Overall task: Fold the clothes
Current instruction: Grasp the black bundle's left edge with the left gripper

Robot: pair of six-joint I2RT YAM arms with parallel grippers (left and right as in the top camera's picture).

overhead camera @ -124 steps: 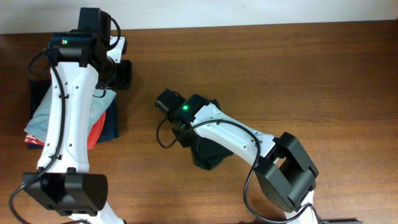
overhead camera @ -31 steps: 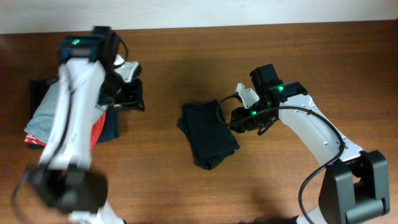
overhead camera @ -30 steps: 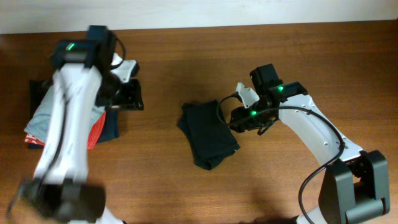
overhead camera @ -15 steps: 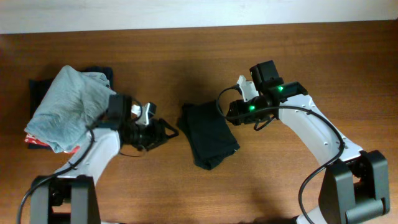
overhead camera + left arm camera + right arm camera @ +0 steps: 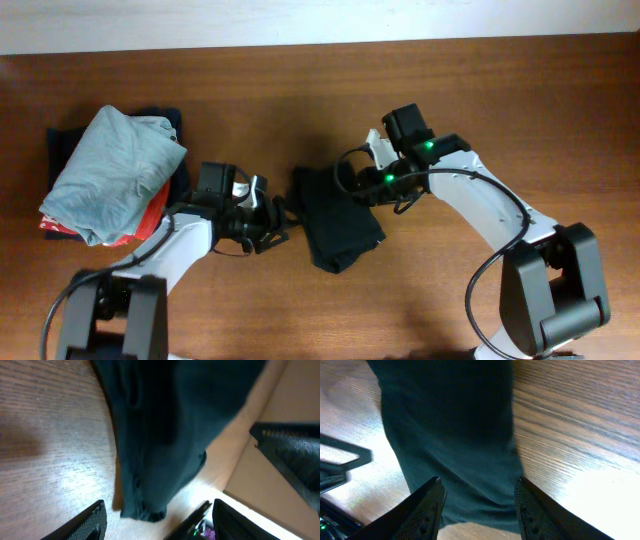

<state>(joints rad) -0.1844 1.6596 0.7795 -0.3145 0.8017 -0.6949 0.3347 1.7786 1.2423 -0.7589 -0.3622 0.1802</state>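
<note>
The clothes, a black T-shirt (image 5: pixel 336 216), lie folded in a small bundle mid-table. My left gripper (image 5: pixel 277 218) sits low at the bundle's left edge and is open. In the left wrist view the T-shirt (image 5: pixel 165 435) hangs ahead of the gripper (image 5: pixel 160 527), its narrow end just between the spread fingers (image 5: pixel 90 524). My right gripper (image 5: pixel 348 181) is over the bundle's upper right corner. In the right wrist view its gripper (image 5: pixel 482 510) is open, with the T-shirt (image 5: pixel 455 435) lying between the two fingers (image 5: pixel 427 510), which straddle the fabric's edge.
A pile of other garments stands at the left: a light grey-blue one (image 5: pixel 110 172) on top, an orange-red one (image 5: pixel 152 214) and a navy one (image 5: pixel 165 118) beneath. Bare wooden table (image 5: pixel 520 90) surrounds the bundle.
My left arm swung down from the pile to the T-shirt's left edge and its jaws widened. The right gripper slid left onto the bundle's corner and narrowed a little.
</note>
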